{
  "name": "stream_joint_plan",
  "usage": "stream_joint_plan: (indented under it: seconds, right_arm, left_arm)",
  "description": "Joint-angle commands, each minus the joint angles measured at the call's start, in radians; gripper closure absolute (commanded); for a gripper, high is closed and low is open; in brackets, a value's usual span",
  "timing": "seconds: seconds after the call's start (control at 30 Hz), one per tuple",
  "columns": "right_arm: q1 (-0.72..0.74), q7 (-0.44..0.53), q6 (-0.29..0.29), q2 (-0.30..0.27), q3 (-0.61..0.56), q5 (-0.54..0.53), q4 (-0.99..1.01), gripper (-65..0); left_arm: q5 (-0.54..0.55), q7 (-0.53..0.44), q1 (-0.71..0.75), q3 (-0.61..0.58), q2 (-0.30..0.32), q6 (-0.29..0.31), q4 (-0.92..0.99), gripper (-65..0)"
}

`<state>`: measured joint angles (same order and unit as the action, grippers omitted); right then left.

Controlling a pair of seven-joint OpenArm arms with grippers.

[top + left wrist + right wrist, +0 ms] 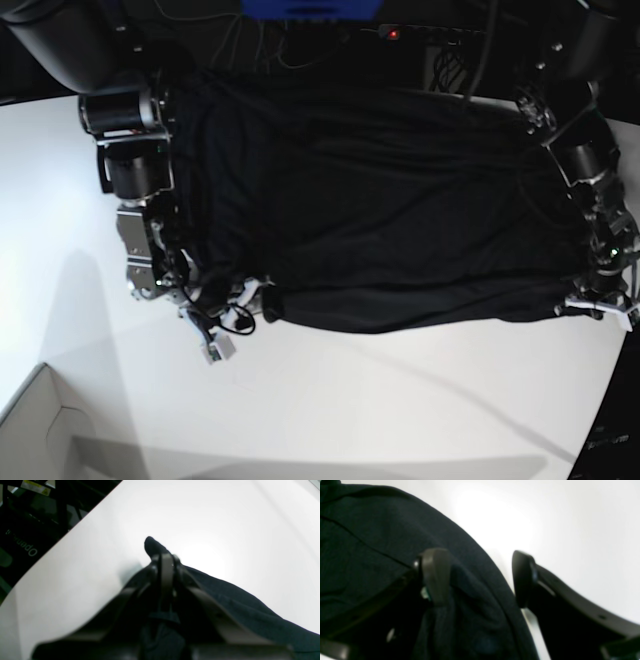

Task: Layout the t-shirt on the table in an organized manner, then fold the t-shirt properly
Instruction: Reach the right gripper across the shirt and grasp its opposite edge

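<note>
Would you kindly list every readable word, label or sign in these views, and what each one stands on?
"Open", upside down, the rest cut off: on the dark frame beside the table.
Yellow-and-white label on that frame: too blurred to read.
T-shirt: no print visible.

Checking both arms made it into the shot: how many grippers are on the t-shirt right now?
2. The left gripper is shut on the black t-shirt at its corner on the base view's right; the right gripper stands open astride the shirt's edge on that view's left.
</note>
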<state>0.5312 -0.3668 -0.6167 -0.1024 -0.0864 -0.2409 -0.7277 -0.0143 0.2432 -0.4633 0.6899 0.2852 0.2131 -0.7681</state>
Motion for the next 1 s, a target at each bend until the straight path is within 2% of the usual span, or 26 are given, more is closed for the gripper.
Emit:
stream_joint_plan:
  seconds: [0.0,0.2,0.27,0.33,0.43,0.47,0.63,0.87,0.97]
  right_arm:
    - [0.031,0.025,-0.006,-0.003,0.001,-0.015,0.010,-34.2]
    - [0.043,0.050,-0.006,-0.006,0.001,-0.015,0.118,-33.7]
    - [0.042,0.068,-0.006,-0.007,0.001,-0.015,0.118,-30.6]
    - [0.042,0.071,-0.006,-0.010,0.001,-0.015,0.118,-22.3]
    - [0.046,0.070,-0.006,-0.010,0.000,-0.015,0.118,-3.3]
    - [0.046,0.068,-0.006,-0.010,0.000,-0.015,0.118,0.0]
    - [0.040,0.068,-0.010,-0.016,0.000,-0.015,0.087,0.0]
    - [-0.075,0.067,-0.010,-0.056,0.001,-0.015,-0.218,0.0]
    - [-0.116,0.042,-0.010,-0.061,0.006,-0.015,-0.312,0.0]
  left_arm:
    - [0.007,-0.026,-0.030,0.000,0.019,0.004,-0.015,0.0]
    - [0.007,-0.026,-0.030,0.000,0.019,0.004,-0.014,0.0]
    - [0.007,-0.026,-0.030,0.000,0.019,0.004,-0.014,0.0]
    - [0.007,-0.026,-0.030,0.000,0.019,0.004,-0.014,0.0]
    - [0.007,-0.026,-0.030,0.000,0.019,0.004,-0.014,0.0]
    - [0.007,-0.026,-0.030,0.000,0.019,0.004,-0.014,0.0]
    - [0.007,-0.021,-0.030,0.001,0.019,0.004,-0.021,0.0]
    - [0.009,-0.017,-0.022,0.000,0.018,0.006,-0.106,0.0]
    - [0.009,0.021,-0.022,0.004,0.001,0.006,-0.135,0.0]
